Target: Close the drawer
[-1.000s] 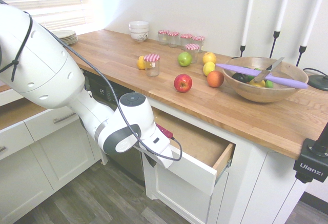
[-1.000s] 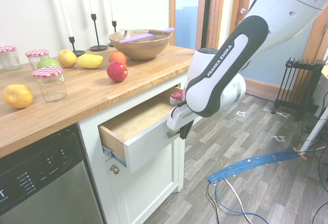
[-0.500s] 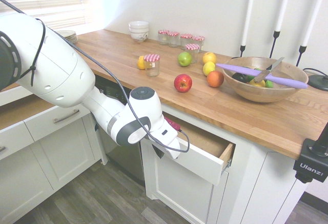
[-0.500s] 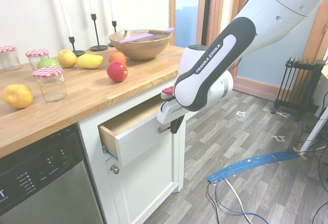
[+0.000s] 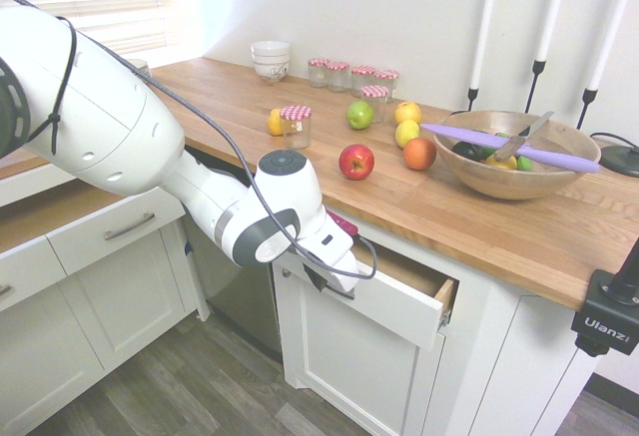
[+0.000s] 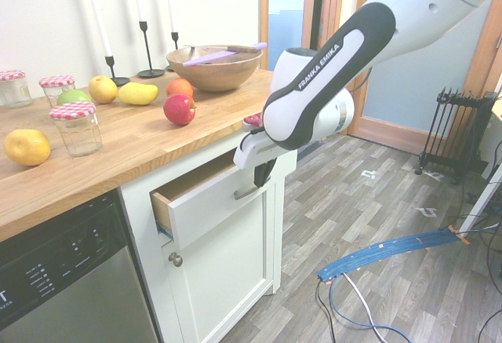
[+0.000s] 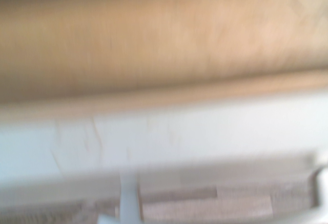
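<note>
The drawer (image 5: 394, 308) (image 6: 205, 204) with a flat white front and plywood sides stands partly open under the wooden countertop, only a narrow gap of its inside showing. My gripper (image 5: 321, 278) (image 6: 260, 176) is shut and presses against the drawer front at its silver bar handle (image 6: 247, 192). The blurred wrist view shows the drawer's white front edge (image 7: 169, 131), the handle and the plywood inside from close by.
On the countertop (image 5: 479, 218) lie apples, lemons, an orange (image 5: 419, 153), lidded glass jars (image 5: 296, 125) and a wooden bowl (image 5: 523, 153) with a purple knife. A dishwasher (image 6: 63, 280) stands beside the drawer cabinet. Other white cabinets (image 5: 90, 286) line the adjoining wall.
The arm has pushed the drawer inward; the opening has shrunk from wide to a narrow gap. The gripper stayed shut against the front throughout.
</note>
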### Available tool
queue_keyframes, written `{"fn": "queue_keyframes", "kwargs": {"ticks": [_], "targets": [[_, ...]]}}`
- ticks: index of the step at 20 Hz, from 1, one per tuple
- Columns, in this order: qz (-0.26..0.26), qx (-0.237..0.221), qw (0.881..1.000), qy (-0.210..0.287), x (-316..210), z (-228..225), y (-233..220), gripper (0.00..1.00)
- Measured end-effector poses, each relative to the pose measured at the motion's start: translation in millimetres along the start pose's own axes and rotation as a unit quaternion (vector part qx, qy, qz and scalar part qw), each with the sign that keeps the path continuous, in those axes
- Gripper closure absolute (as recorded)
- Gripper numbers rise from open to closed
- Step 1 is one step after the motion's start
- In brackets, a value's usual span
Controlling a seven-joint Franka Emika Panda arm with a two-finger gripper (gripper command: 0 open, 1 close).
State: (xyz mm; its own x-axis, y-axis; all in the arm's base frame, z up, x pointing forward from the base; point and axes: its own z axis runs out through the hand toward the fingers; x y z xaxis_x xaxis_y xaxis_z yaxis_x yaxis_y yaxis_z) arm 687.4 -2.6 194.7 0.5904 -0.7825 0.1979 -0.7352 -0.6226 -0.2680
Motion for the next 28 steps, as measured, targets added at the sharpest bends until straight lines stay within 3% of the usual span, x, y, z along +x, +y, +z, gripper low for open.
{"fn": "queue_keyframes", "kwargs": {"ticks": [5, 15, 19, 28], "targets": [[-0.001, 0.007, 1.0, 0.003, 2, -31, -3, 1.0], [0.001, -0.006, 1.0, -0.002, -7, -41, 22, 1.0], [0.0, -0.014, 1.0, -0.005, -9, -28, 28, 1.0], [0.002, -0.037, 0.999, -0.01, 0, 47, 39, 1.0]]}}
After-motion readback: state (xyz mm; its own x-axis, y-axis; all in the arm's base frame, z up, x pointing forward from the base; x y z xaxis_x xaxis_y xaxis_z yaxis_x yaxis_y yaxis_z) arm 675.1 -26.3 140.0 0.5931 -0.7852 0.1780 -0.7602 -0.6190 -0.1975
